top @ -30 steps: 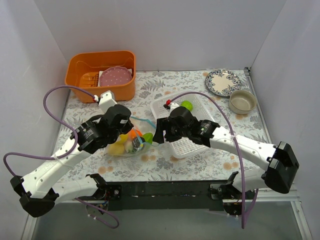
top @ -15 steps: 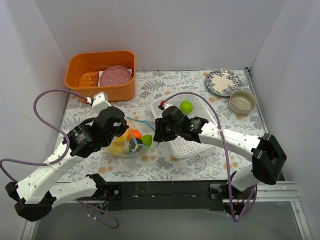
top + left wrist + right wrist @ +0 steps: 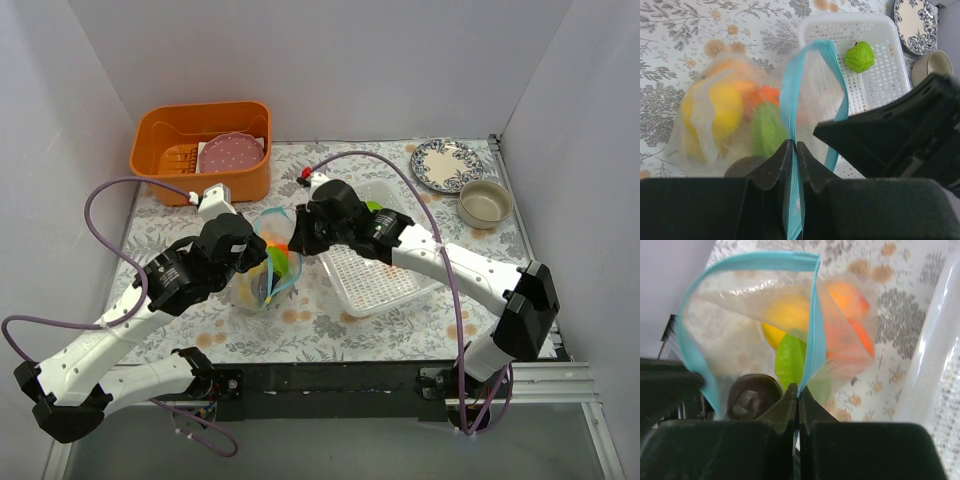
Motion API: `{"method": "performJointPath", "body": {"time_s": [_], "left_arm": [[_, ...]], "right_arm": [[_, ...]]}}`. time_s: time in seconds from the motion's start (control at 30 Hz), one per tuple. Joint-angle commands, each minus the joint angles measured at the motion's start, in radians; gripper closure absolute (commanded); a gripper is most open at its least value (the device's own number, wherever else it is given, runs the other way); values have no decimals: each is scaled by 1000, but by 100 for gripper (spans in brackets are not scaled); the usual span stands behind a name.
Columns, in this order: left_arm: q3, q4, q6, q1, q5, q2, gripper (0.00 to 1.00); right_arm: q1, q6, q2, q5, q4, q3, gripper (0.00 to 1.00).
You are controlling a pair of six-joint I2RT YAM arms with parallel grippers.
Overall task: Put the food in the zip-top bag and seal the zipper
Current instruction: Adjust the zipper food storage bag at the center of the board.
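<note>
The clear zip-top bag stands between both arms, holding food: a yellow piece, an orange one, a green one and a dark brown ball. The zipper, a teal strip, loops open at the mouth. My left gripper is shut on one side of the strip, my right gripper on the opposite side. In the top view, the left gripper and right gripper meet over the bag. One green ball lies in the white basket.
The white mesh basket sits just right of the bag, under my right arm. An orange bin with a pink plate stands at the back left. A patterned plate and a beige bowl are at the back right.
My right gripper swung up-left from the basket to the bag mouth and shut on the teal strip. The bag now stands more upright, with its mouth pulled open.
</note>
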Motion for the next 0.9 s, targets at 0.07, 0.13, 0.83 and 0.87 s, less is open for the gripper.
{"method": "performJointPath", "body": {"time_s": [0.07, 0.13, 0.83, 0.87], "left_arm": [[-8, 54, 39, 3, 90, -4, 91], [-10, 52, 38, 3, 84, -10, 91], [208, -138, 85, 4, 5, 78, 94], [187, -108, 88, 3, 16, 90, 94]], "right_arm": [[-12, -86, 67, 3, -25, 195, 99], [-18, -97, 81, 3, -31, 209, 99], [-110, -57, 205, -224, 38, 274, 99], [-115, -55, 205, -222, 47, 254, 99]]}}
